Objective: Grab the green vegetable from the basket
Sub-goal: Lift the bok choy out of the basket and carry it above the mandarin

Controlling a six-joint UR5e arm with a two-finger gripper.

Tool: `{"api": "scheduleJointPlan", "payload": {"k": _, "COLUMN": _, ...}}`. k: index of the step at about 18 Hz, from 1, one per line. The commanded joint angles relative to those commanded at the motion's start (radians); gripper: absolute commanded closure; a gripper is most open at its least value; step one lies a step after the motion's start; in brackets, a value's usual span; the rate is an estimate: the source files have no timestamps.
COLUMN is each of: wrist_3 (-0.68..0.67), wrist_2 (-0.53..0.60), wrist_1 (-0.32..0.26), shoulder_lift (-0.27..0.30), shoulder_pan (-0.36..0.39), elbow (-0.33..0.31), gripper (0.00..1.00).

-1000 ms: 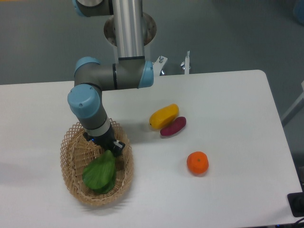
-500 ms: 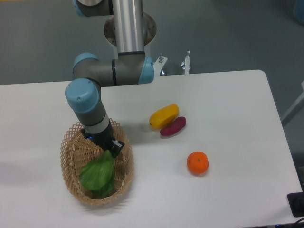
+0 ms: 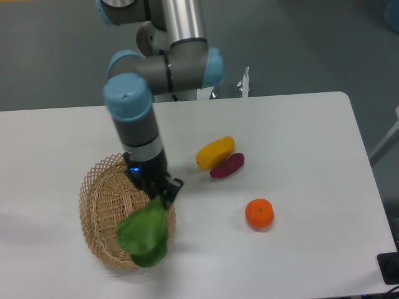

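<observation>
The green vegetable (image 3: 145, 234) is a bok choy with broad glossy leaves, hanging leaves-down over the right rim of the basket (image 3: 103, 212). My gripper (image 3: 160, 194) is shut on its stalk end and holds it lifted above the basket's right edge. The stalk is mostly hidden between the fingers. The tan wicker basket lies on the table's front left, with nothing else showing inside it.
A yellow oblong vegetable (image 3: 215, 152) and a purple sweet potato (image 3: 227, 166) lie side by side at the table's middle. An orange (image 3: 259, 213) sits to the right of the basket. The table's front edge is close below the basket.
My arm has risen and swung right, carrying the bok choy up from the basket's inside to over its right rim.
</observation>
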Motion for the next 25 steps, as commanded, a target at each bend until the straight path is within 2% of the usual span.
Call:
{"api": "scheduleJointPlan", "payload": {"k": 5, "wrist_3": 0.146, "wrist_2": -0.055, "wrist_1": -0.008, "shoulder_lift": 0.020, "shoulder_pan": 0.156, "elbow": 0.002, "gripper": 0.59}}
{"api": "scheduleJointPlan", "payload": {"k": 9, "wrist_3": 0.310, "wrist_2": -0.089, "wrist_1": -0.084, "shoulder_lift": 0.051, "shoulder_pan": 0.276, "elbow": 0.000, "gripper": 0.59}}
{"api": "scheduleJointPlan", "payload": {"k": 11, "wrist_3": 0.383, "wrist_2": -0.100, "wrist_1": -0.098, "shoulder_lift": 0.052, "shoulder_pan": 0.324, "elbow": 0.000, "gripper": 0.59}}
{"api": "scheduleJointPlan", "payload": {"k": 15, "wrist_3": 0.459, "wrist_2": -0.100, "wrist_1": -0.106, "shoulder_lift": 0.052, "shoulder_pan": 0.379, "elbow": 0.002, "gripper": 0.59}}
{"api": "scheduleJointPlan", "payload": {"k": 19, "wrist_3": 0.526, "wrist_2": -0.098, "wrist_1": -0.172, "shoulder_lift": 0.052, "shoulder_pan": 0.413, "elbow": 0.021, "gripper": 0.59}}
{"api": "scheduleJointPlan", "payload": {"k": 25, "wrist_3": 0.530, "wrist_2": -0.100, "wrist_1": -0.175, "shoulder_lift": 0.052, "shoulder_pan": 0.425, "elbow": 0.028, "gripper": 0.59}}
